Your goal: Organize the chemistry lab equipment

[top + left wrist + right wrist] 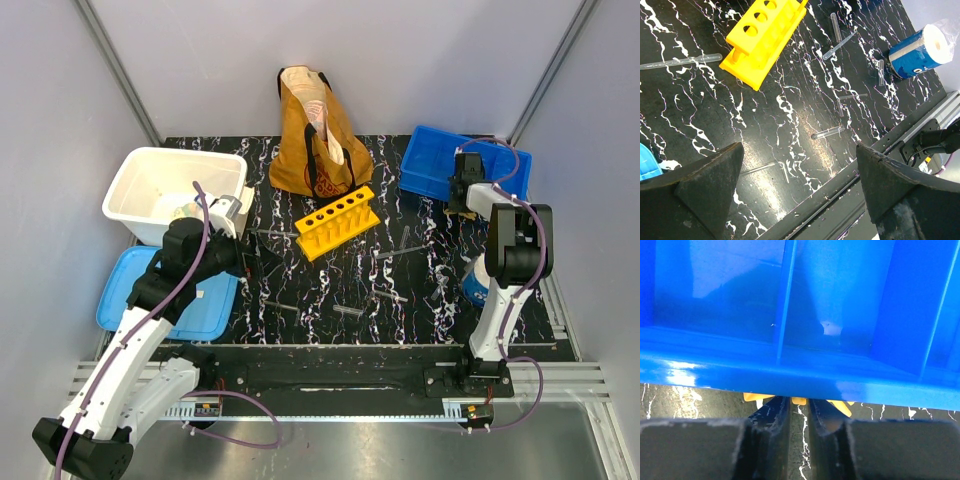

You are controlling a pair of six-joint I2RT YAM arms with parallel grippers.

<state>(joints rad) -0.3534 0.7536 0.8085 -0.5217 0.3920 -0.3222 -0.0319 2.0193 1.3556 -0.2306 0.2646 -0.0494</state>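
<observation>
Emblem lettering on tote bag (300, 165) unreadable; left gripper (800, 150) spread wide, right gripper (799, 412) nearly pressed together, hold unclear.

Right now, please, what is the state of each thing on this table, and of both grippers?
yellow rack: upright, visible holes empty.
test tubes: loose, lying flat.
tote bag: standing, mouth open.
white tub: uncovered.
blue lid: lying flat.
blue bin: open on top.
left gripper: open, empty.
right gripper: narrow gap between the jaws; unclear whether it holds anything.
</observation>
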